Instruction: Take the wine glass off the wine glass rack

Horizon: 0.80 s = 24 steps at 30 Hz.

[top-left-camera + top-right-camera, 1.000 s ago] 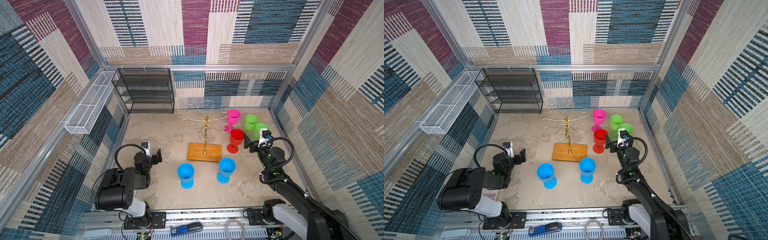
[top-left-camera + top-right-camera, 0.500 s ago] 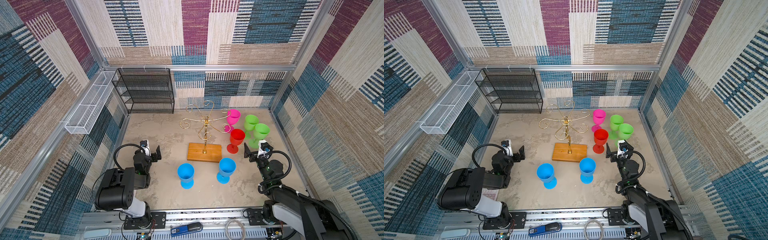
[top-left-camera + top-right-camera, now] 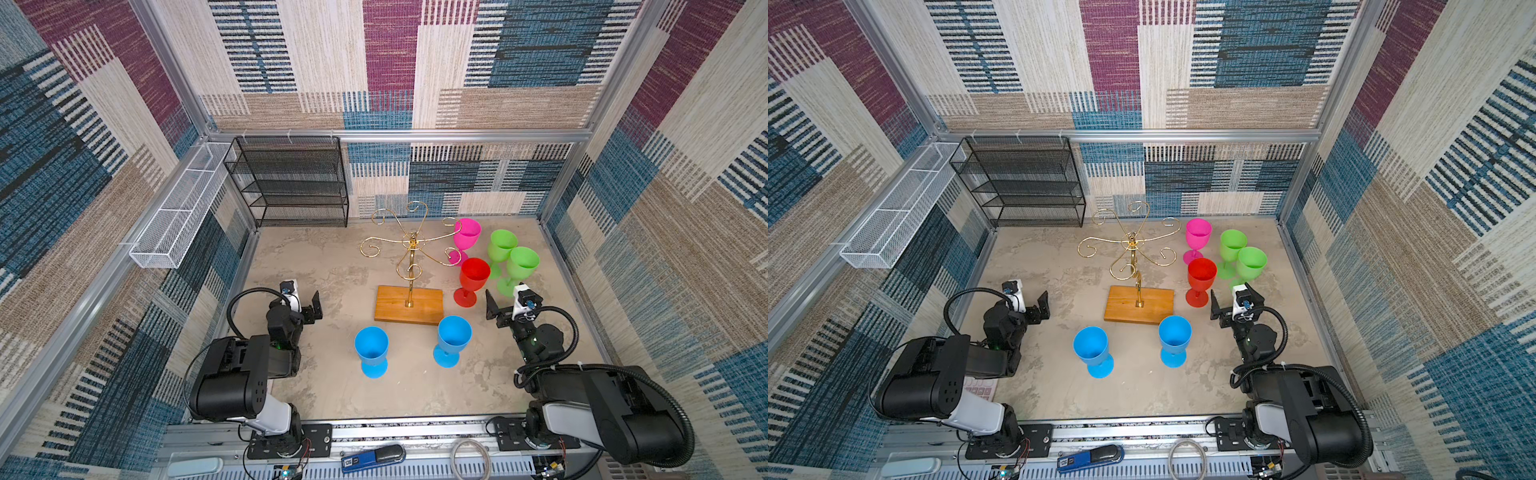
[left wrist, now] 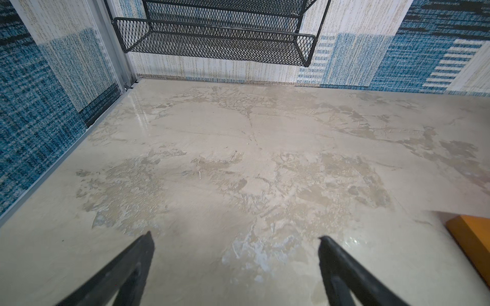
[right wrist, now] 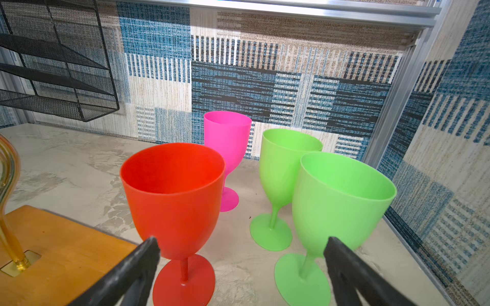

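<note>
The wine glass rack [image 3: 411, 266] [image 3: 1133, 257], gold wire on a wooden base [image 5: 53, 251], stands mid-table with nothing on its arms. All the wine glasses stand upright on the table: to the rack's right a red one [image 3: 473, 274] [image 5: 175, 196], a pink one [image 3: 466, 233] and two green ones [image 3: 523, 262] [image 5: 342, 201], and in front two blue ones [image 3: 371, 345]. My right gripper [image 3: 505, 309] [image 5: 242, 238] is open and empty, just short of the red and nearer green glass. My left gripper [image 3: 309, 309] [image 4: 236, 235] is open over bare table left of the rack.
A black mesh shelf unit [image 3: 291, 183] stands at the back left. A long white mesh basket [image 3: 178, 208] hangs on the left wall. The wall frame [image 3: 557, 257] runs close behind the green glasses. The rack's base corner [image 4: 474, 235] lies beside my left gripper.
My right gripper has drawn back from the green glasses toward the front of the table, still open. The nearer green glass now stands free. The left gripper has barely shifted.
</note>
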Available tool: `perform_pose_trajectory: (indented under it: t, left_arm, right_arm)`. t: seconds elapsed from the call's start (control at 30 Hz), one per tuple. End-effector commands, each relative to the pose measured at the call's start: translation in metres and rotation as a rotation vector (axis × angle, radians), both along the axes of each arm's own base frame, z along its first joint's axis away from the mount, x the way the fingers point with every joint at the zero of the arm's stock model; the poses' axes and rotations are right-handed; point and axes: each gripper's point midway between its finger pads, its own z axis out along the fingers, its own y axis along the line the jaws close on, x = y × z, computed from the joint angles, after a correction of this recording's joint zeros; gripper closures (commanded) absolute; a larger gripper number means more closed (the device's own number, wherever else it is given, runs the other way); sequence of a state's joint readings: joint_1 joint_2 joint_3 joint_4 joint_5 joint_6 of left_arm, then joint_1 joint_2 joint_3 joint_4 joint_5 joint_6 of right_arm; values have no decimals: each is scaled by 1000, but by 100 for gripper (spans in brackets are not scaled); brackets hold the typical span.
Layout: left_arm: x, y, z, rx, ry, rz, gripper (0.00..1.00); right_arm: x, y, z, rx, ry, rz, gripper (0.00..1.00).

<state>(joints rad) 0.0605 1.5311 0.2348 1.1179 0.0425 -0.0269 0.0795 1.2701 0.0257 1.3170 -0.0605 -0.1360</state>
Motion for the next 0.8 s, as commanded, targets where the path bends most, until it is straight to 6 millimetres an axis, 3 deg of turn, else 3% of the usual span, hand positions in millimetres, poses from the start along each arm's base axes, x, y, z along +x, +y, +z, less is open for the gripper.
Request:
perform_pose_trajectory:
  t: [0.0,0.13,0.27,0.77]
  left_arm:
    - [3,4,12,17,-46,20,1]
    - [4,9,10,11,-33,54,1]
    - [2,34,7,-17,-12,211,1]
    - [10,28,6,-10,19,172,1]
  right_arm:
    - [-3,1,17,-3,-77,9,1]
    - [-1,1,14,-4,-73,6,1]
    - [1,1,9,-4,-66,5,1]
    - [9,-5,-7,7,-33,-23,1]
